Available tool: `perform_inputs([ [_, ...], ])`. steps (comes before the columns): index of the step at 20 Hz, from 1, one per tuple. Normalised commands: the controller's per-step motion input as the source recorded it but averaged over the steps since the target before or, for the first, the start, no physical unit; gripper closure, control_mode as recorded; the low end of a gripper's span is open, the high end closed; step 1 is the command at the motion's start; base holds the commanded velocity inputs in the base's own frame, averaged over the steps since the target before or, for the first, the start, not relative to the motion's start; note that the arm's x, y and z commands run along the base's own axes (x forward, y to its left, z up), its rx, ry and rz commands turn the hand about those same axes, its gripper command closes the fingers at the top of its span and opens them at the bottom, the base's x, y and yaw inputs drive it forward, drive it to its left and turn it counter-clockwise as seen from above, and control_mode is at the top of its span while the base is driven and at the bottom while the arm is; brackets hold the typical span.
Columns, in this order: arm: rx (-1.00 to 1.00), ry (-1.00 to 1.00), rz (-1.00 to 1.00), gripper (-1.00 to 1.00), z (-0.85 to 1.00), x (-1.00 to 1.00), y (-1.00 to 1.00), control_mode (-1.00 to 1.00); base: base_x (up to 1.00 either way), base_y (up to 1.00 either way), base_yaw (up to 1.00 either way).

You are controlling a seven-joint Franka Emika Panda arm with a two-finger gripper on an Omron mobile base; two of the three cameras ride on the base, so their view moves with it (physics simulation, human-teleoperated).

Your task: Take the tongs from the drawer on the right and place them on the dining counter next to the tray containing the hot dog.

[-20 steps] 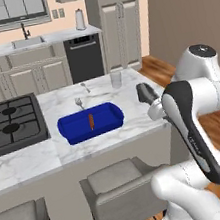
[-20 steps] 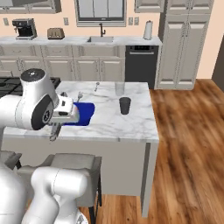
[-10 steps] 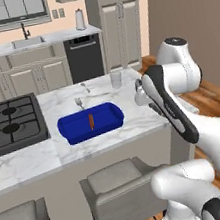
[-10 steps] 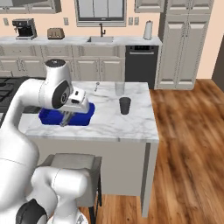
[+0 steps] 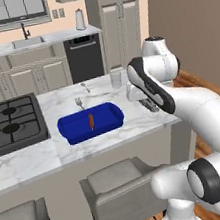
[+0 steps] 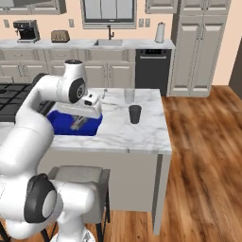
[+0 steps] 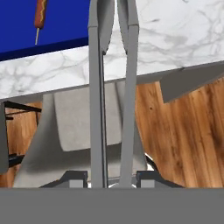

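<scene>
Dark-grey tongs (image 7: 111, 87) are being pinched between the gripper's (image 7: 111, 177) fingers, hanging over the marble dining counter's (image 5: 134, 123) edge just beside the blue tray (image 5: 75, 133) holding the hot dog (image 5: 91, 120).

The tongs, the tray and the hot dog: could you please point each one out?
tongs (image 7: 97, 109), hand view, on the left arm.
tray (image 5: 70, 134), left base view, on the near rim.
hot dog (image 5: 91, 120), left base view, on its middle.

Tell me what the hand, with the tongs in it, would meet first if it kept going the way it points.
Probably the dining counter beside the tray: the tongs' tips point at bare marble, though depth is unclear.
</scene>
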Motion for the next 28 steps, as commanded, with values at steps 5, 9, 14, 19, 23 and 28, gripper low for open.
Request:
perform_inputs([
  [5, -0.04, 0.21, 0.0, 1.0, -0.33, 0.78, 0.0, -1.0, 0.0, 0.0, 0.0],
  [9, -0.01, 0.16, 0.04, 1.0, -0.33, 0.78, 0.0, -1.0, 0.0, 0.0, 0.0],
  [14, 0.0, 0.01, 0.04, 1.0, -0.28, 0.61, 0.0, -1.0, 0.0, 0.0, 0.0],
  [19, 0.0, 0.0, 0.06, 1.0, -0.28, 0.53, -0.09, -1.0, 0.0, 0.0, 0.0],
  [23, 0.0, 0.0, 0.05, 1.0, -0.32, 0.46, -0.13, -1.0, 0.0, 0.0, 0.0],
  [28, 0.0, -0.07, 0.03, 1.0, -0.38, 0.43, -0.08, -1.0, 0.0, 0.0, 0.0],
])
